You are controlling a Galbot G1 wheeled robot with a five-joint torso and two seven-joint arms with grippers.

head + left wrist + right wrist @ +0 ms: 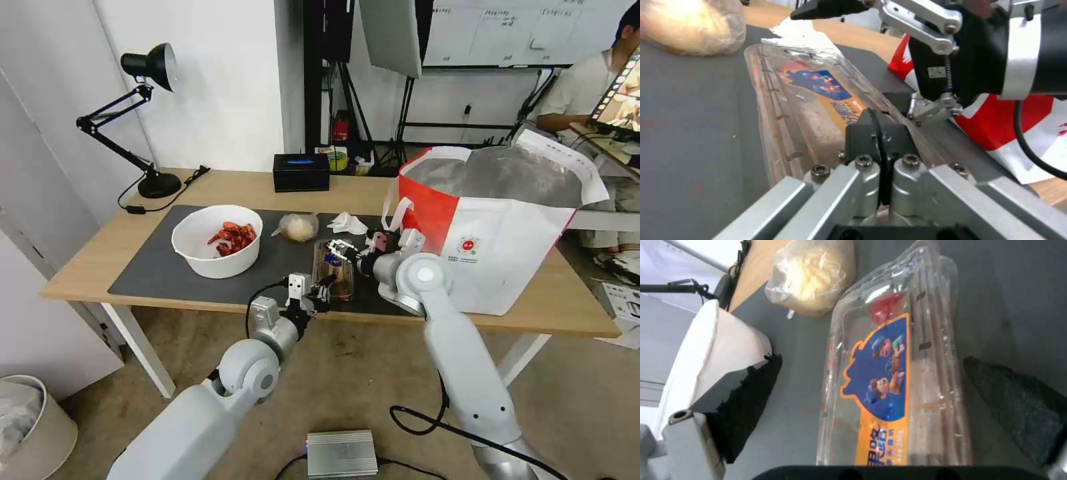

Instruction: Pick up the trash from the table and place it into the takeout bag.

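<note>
Clear hinged plastic tray with blue-orange label (pixel 333 268) lies on the desk's dark grey mat (pixel 153 267). Left claw (pixel 319 291) clamped on its near edge; right claw (pixel 348 248) spread apart over it.

We see a clear tray (pixel 898 373) with a blue-and-orange cartoon label, a white bowl (pixel 217 241) of red shells, a red-and-white bag (pixel 493 233), a dark grey mat (pixel 153 270).

From the head camera I see my left gripper (pixel 319 291) at the near end of the clear tray (pixel 333 269) on the dark mat (pixel 153 270), my right gripper (pixel 348 251) at its far right side, beside the takeout bag (pixel 493 227), the bowl (pixel 217 240) left.
</note>
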